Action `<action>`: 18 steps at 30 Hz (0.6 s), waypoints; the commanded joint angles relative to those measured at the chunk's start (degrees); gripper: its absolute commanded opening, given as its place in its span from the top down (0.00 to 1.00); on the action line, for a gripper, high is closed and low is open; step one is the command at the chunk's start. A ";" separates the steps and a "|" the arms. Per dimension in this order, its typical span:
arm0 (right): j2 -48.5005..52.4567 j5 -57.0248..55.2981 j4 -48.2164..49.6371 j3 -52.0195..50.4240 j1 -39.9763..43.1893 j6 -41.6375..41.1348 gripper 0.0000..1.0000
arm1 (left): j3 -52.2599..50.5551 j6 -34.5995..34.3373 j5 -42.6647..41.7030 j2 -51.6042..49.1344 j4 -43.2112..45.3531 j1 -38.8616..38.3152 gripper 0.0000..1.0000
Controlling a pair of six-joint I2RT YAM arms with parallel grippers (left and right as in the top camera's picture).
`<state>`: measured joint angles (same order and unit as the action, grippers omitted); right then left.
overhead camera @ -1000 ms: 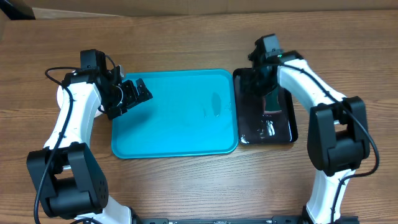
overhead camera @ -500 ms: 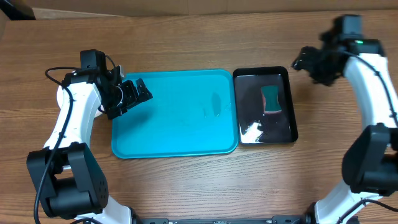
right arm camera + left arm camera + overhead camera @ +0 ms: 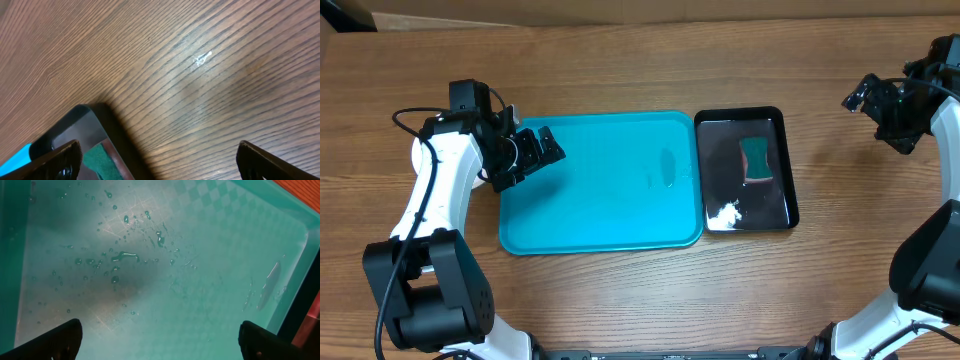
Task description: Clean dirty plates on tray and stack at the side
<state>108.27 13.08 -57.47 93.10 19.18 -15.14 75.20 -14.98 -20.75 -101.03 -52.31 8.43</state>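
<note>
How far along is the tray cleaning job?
Done, apparently: the large turquoise plastic tray holds only water drops, no plates. In hand: nothing; left gripper and right gripper are open, empty; green sponge lies in glossy black tray. Left: unclear, no plate stack in view.

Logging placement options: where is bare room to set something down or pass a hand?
The turquoise tray is bare past the left gripper. Bare table runs behind and in front of both trays, and between the black tray and right gripper. Crowded: black tray, with sponge and foam.
</note>
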 commanded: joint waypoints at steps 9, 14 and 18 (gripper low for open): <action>-0.81 -0.20 0.31 0.68 -0.02 0.15 0.00 | 0.72 0.85 0.42 1.40 0.09 -0.15 0.00; -0.79 -0.22 0.33 0.68 -0.04 0.15 0.00 | 0.72 0.85 0.42 1.40 0.09 -0.15 0.00; -0.68 -0.20 0.33 0.61 -1.29 0.15 0.00 | 0.72 0.85 0.42 1.40 0.09 -0.15 0.00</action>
<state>108.27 13.08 -57.45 93.10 18.98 -15.16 75.22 -14.96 -20.75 -101.03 -52.31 8.43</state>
